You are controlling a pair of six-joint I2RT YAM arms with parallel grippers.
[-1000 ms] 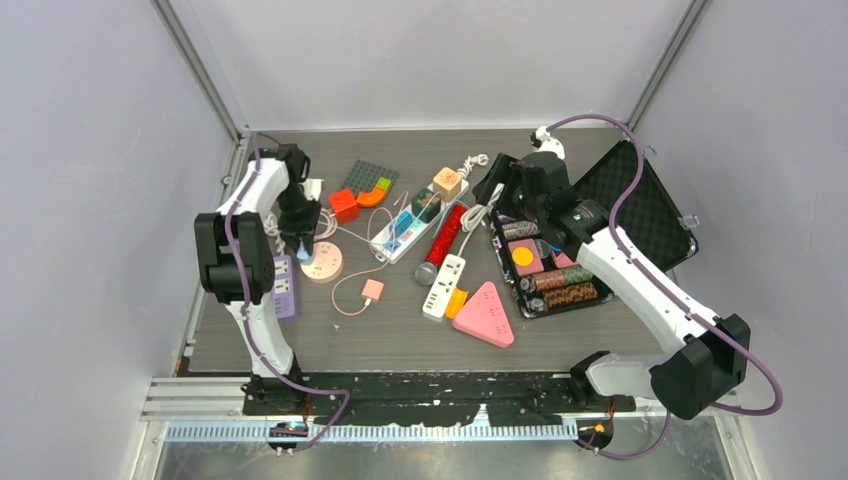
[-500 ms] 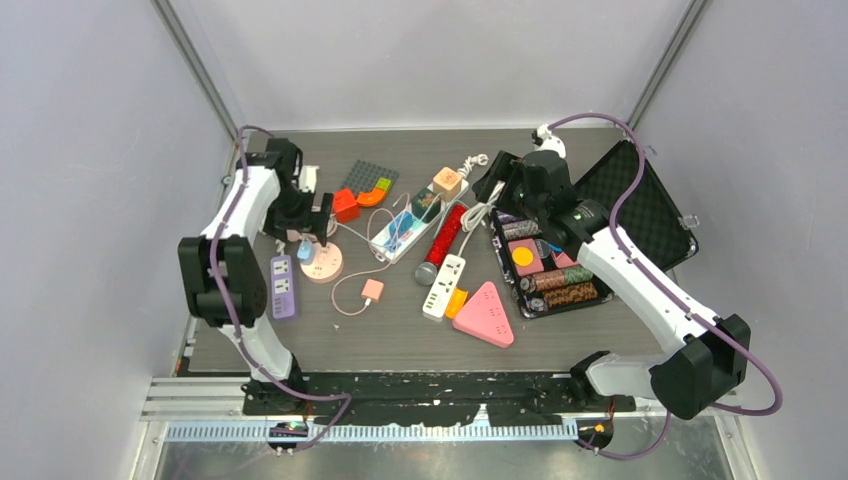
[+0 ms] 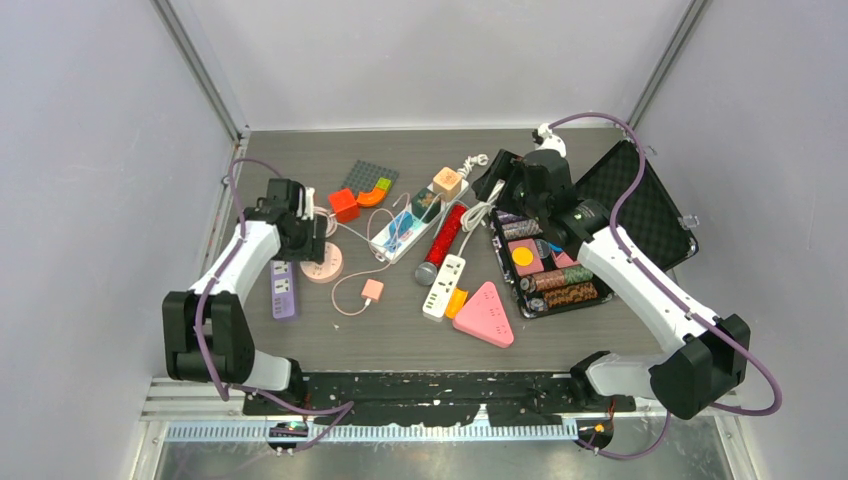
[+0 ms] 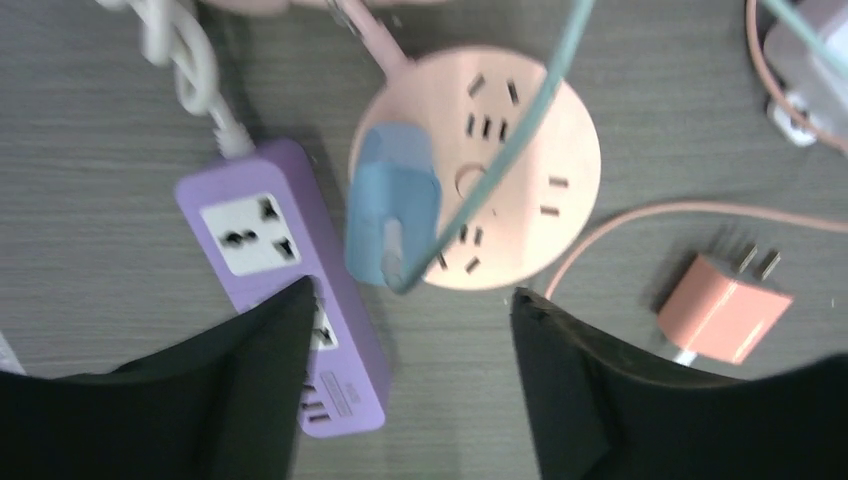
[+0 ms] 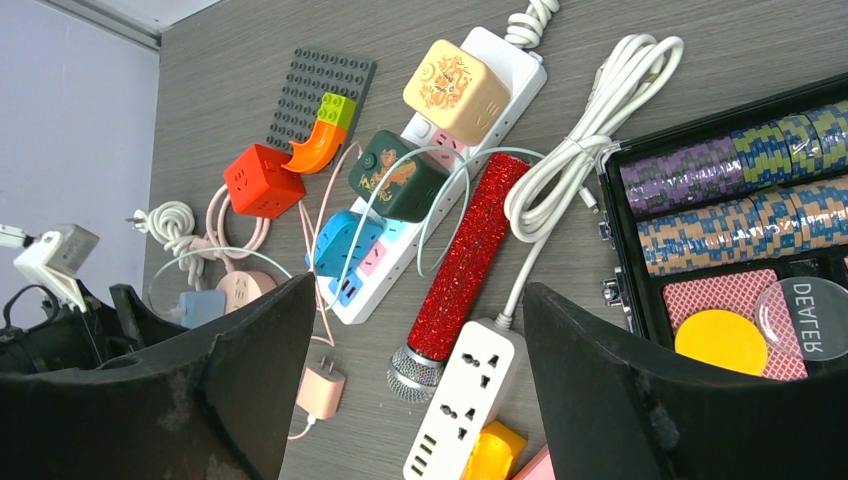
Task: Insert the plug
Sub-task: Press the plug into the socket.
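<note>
1. Light-blue plastic plug: standing on round pink socket disc, at edge nearest purple power strip.
2. Left gripper: released, empty, hovering over plug.
3. Right gripper: released, empty.

Blue plug blurred, purple strip — partly behind left hand

Left arm folded low, angled inward, left fingers spread, empty; right arm extended forward, right fingers wide, empty
</note>
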